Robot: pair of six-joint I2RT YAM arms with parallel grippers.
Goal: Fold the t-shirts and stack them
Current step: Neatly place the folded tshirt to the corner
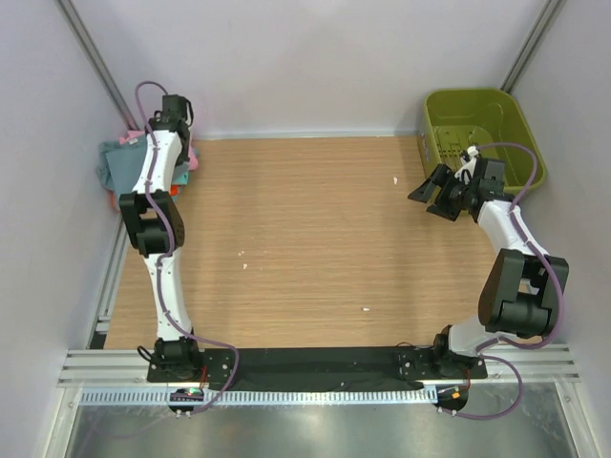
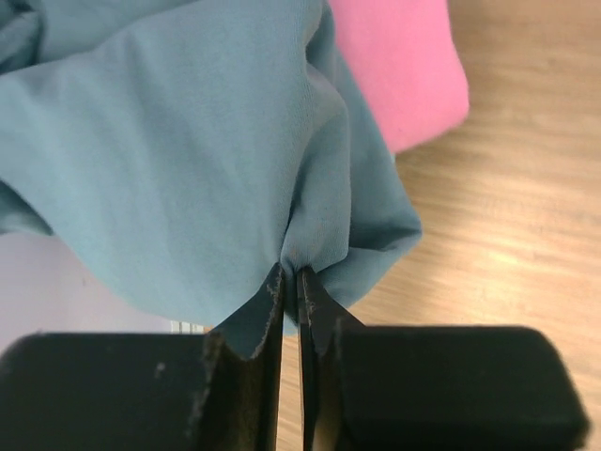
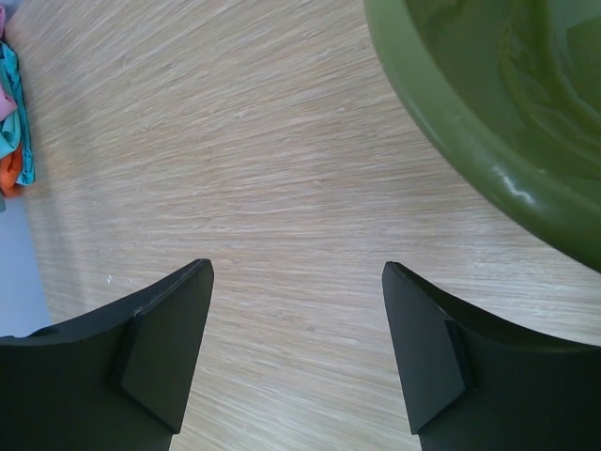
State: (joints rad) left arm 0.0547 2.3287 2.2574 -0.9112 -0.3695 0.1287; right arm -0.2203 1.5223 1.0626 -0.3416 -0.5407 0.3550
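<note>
A slate blue-grey t-shirt point(image 2: 178, 160) lies on top of a pile at the table's far left corner point(image 1: 119, 164), over a pink t-shirt point(image 2: 399, 66). My left gripper point(image 2: 290, 274) is shut on a pinch of the blue-grey cloth at its near edge; in the top view it is hidden behind the left arm. Teal and orange cloth point(image 3: 14, 141) show at the pile's side in the right wrist view. My right gripper point(image 3: 296, 338) is open and empty above bare wood, beside the basket point(image 1: 434, 196).
An olive-green plastic basket point(image 1: 482, 134) stands at the far right corner, its rim point(image 3: 451, 122) close to my right fingers. The wooden table point(image 1: 315, 239) carries a few small white specks. Grey walls close in the back and sides.
</note>
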